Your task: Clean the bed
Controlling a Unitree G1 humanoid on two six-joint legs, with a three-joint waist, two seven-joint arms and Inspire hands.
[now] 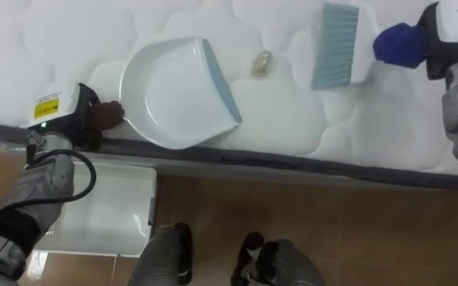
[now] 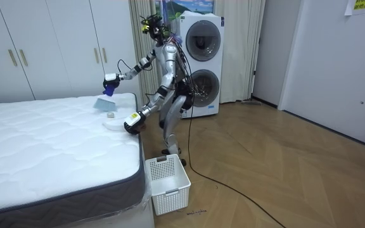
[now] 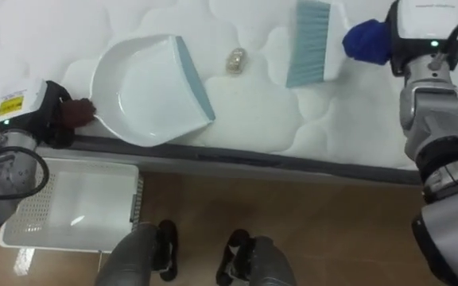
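Left hand (image 1: 94,119), low at 9 o'clock in the eye views, has its fingers curled round the short handle at the back of a white dustpan (image 1: 169,91). The pan lies flat on the mattress (image 1: 54,32) close to the near edge, its blue-grey lip turned toward 3 o'clock. It looks like thin, stiff plastic: light, easy to tip, and likely to slide on the fabric unless the lip is pressed down, so the handle is the right place to hold it. At about 2 o'clock from the lip, a little apart from it, sits a small crumpled scrap (image 1: 261,63), pale and probably almost weightless, so a hard stroke could flick it past the pan. Further toward 2 o'clock is a hand brush (image 1: 336,44) with pale blue bristles pointing toward the dustpan. Its handle is clasped in the right hand (image 1: 426,41), which closes round it. Whether the bristle tips touch the cover I cannot tell. The bristles should bend easily, so the stiff handle is the part to hold. The mattress is bare, white and quilted into soft pillowy lobes with a grey band along its side. It will probably give under pressure, and its seams may catch the scrap. On the wood floor (image 1: 356,230), at 6 o'clock from the left hand, stands a white perforated basket (image 1: 110,206). The room view shows the robot leaning over the bed's corner, with white wardrobes (image 2: 43,50) at 10 o'clock and stacked washing machines (image 2: 201,63) at 12 o'clock.
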